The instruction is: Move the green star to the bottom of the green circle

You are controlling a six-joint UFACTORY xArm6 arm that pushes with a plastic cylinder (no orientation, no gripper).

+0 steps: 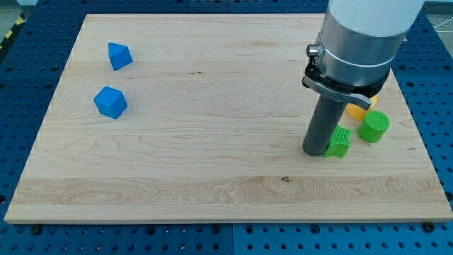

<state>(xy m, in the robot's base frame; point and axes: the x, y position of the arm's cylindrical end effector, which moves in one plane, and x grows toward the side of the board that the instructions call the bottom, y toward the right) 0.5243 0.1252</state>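
Note:
The green star point(339, 142) lies on the wooden board at the view's right, just left of and slightly below the green circle point(373, 127). The two green blocks are a small gap apart. My tip point(314, 151) rests on the board touching the star's left side. The rod rises from there to the arm's grey body, which hides part of the board behind it.
A yellow block point(357, 110) shows partly behind the arm, just above the green blocks. A blue block point(119, 55) and a second blue block point(110, 102) lie at the view's left. The board's right edge point(417, 134) is near the green circle.

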